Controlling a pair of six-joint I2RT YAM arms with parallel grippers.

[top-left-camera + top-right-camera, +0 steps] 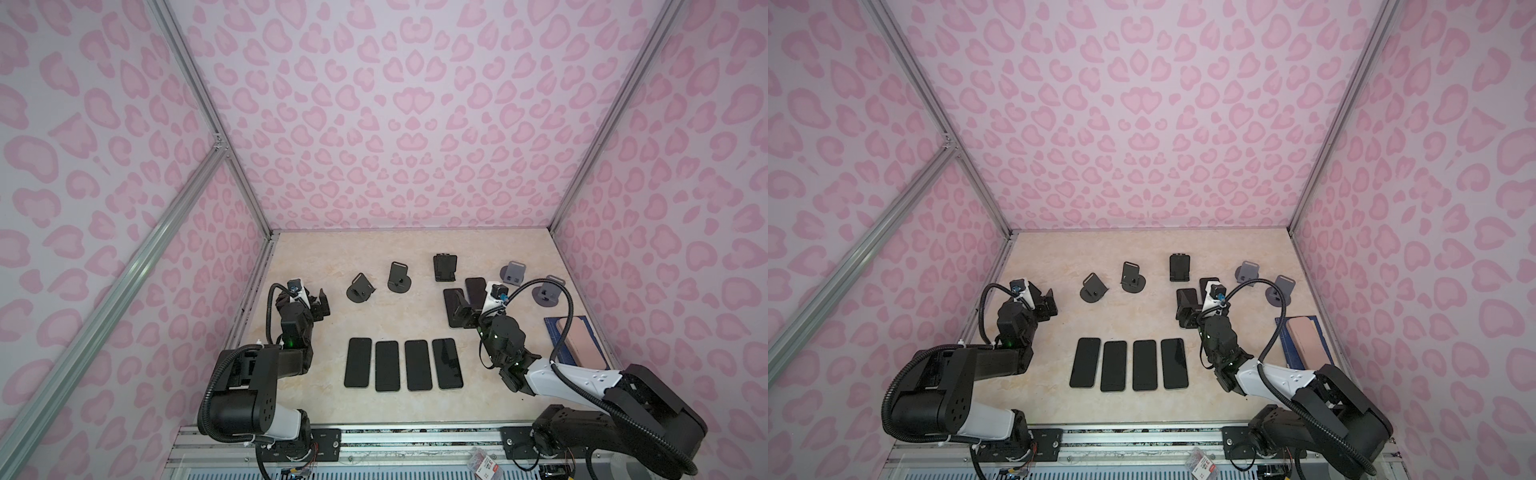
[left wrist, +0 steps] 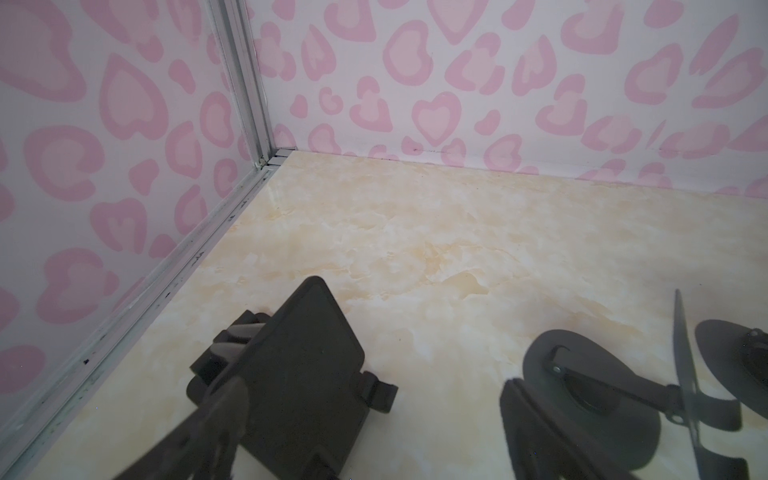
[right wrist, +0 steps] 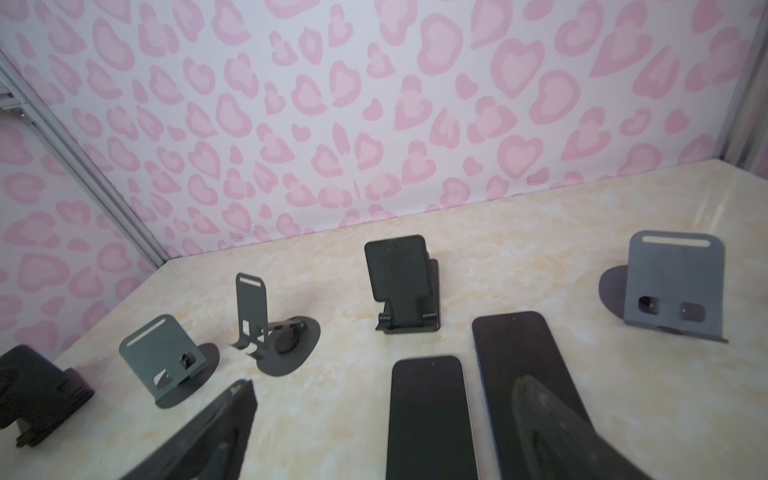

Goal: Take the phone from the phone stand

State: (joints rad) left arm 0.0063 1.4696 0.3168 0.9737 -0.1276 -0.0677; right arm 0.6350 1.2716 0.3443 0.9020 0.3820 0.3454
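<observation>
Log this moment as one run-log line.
left gripper: open, at empty black folding phone stand | right gripper: open, above two black phones lying flat | four more black phones: flat, front row

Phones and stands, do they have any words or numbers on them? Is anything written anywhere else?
No text here can be read.
The packet at the near edge has red and white print, too small to read.
The phones and stands show no words or logos.
</observation>
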